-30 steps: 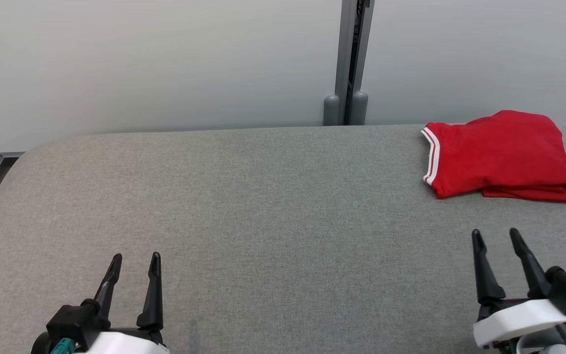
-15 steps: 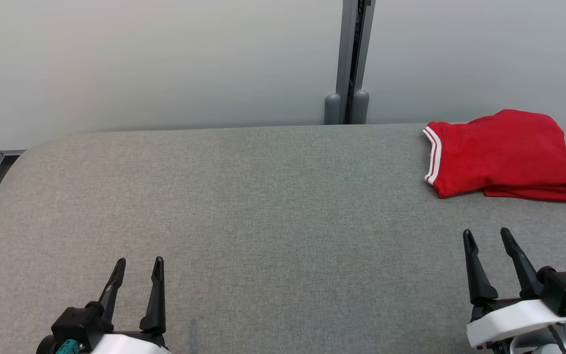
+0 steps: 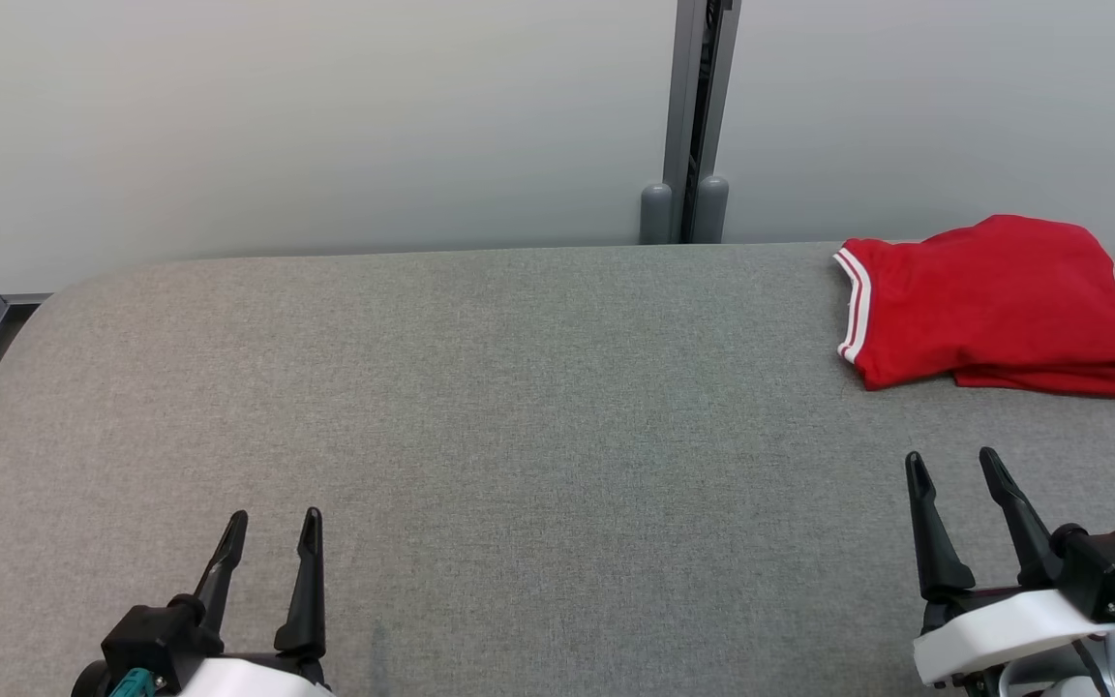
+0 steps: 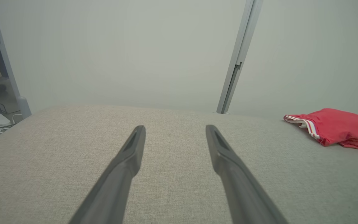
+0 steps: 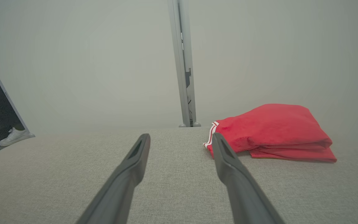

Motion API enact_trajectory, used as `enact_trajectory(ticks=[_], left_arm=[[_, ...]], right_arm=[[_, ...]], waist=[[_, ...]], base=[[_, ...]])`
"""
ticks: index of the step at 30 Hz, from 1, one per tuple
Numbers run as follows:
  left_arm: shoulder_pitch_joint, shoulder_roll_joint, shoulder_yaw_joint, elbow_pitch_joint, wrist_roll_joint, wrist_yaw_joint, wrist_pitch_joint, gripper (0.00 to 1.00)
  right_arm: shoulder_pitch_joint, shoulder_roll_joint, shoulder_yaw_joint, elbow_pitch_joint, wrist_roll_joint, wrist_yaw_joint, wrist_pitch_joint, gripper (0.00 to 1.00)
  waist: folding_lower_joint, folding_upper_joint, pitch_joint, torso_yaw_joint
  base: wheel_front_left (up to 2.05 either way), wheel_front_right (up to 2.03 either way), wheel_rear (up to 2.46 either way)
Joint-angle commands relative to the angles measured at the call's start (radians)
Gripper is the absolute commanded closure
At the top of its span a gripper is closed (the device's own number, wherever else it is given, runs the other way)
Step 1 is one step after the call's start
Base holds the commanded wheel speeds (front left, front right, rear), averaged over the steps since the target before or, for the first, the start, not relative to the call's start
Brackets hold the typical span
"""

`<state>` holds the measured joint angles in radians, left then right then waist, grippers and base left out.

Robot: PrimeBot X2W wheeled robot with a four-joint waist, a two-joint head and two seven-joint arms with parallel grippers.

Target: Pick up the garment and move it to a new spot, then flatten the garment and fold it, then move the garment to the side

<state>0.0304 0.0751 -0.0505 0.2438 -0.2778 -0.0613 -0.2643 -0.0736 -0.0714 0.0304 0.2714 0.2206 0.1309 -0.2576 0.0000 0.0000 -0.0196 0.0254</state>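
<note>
The left gripper (image 3: 274, 516) is seen at the lower left of the head view, low over the grey fabric-covered table (image 3: 519, 387). Its two dark fingers (image 4: 126, 168) are spread wide, nothing is held between them, and the grey cloth of the table is seen through the gap in the left wrist view. The right gripper (image 3: 950, 458) is placed at the lower right, likewise opened wide and empty, with its fingers pointed toward the far edge of the table. Neither set of fingertips touches the table. The garment (image 3: 988, 305) is laid at the far right of the table, close to the back edge. It is well apart from the left gripper and nearer to the right gripper, by which it is not touched. It is a red piece, folded into a compact, roughly rectangular stack. Several layers are shown along its near side, and a band of white stripes is seen at its left end. Its top is slightly domed and faintly creased. Behind the table a pale wall is seen, divided by a grey upright post (image 3: 698, 116).
</note>
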Motion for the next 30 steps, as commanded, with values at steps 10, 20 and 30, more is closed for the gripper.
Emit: enact_trajectory(ticks=[10, 20, 30], left_arm=[[-0.023, -0.008, 0.019, 0.012, 0.021, -0.016, -0.001, 0.0], [-0.027, -0.013, 0.029, 0.018, 0.03, -0.027, -0.001, 0.0], [-0.007, -0.03, 0.035, 0.067, -0.031, -0.028, 0.021, 1.0]], right_arm=[[-0.008, -0.003, 0.0, -0.003, -0.004, 0.0, -0.008, 0.0], [-0.015, -0.006, 0.01, 0.01, -0.002, 0.0, -0.008, 0.0], [0.008, 0.01, 0.0, 0.051, 0.059, 0.0, 0.025, 1.0]], waist=[[0.0, 0.0, 0.002, 0.001], [0.0, 0.0, 0.001, -0.002], [0.0, 0.0, 0.001, -0.003]], base=[[0.0, 0.0, 0.0], [0.0, 0.0, 0.0], [0.0, 0.0, 0.0]])
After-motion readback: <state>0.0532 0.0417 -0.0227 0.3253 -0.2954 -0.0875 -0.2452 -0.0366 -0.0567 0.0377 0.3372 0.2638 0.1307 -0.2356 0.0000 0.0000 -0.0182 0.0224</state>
